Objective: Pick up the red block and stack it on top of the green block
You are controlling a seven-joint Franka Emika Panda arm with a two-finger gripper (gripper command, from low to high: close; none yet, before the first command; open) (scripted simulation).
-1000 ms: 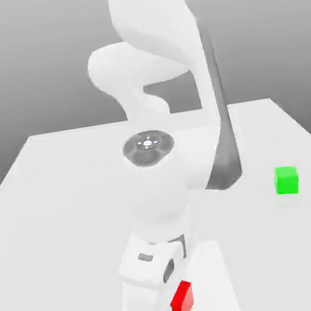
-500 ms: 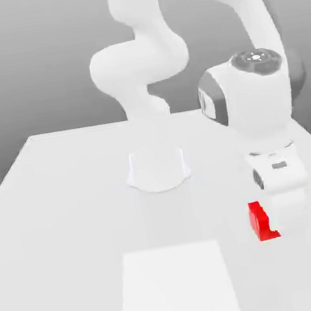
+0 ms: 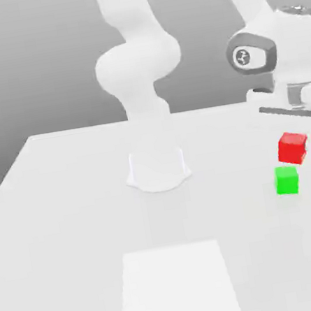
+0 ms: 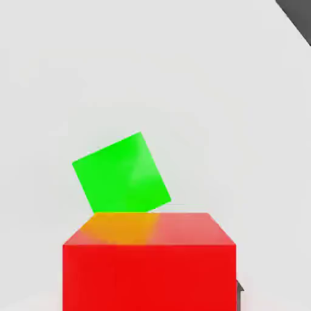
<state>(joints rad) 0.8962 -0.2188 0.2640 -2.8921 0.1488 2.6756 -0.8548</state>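
The red block (image 3: pixel 293 150) hangs in the air at the exterior view's right, slightly tilted, with my gripper (image 3: pixel 294 140) shut on it from above. Just under it and a little toward the exterior view's left, the green block (image 3: pixel 286 181) rests on the white table (image 3: pixel 70 221). A narrow gap separates the two cubes. In the hand view the red block (image 4: pixel 149 261) looms close, and the green block (image 4: pixel 120 173) lies farther off on the table, rotated relative to the red one and partly covered by its top edge.
My arm's round base (image 3: pixel 157 168) stands mid-table, with the white links rising behind it. A paler square patch (image 3: pixel 177 286) marks the table near its front edge. The table's right edge runs close to the green block.
The gripper carried the red block from the front of the table across to the exterior view's right and upward. It now hangs just above the green block, which has stayed put.
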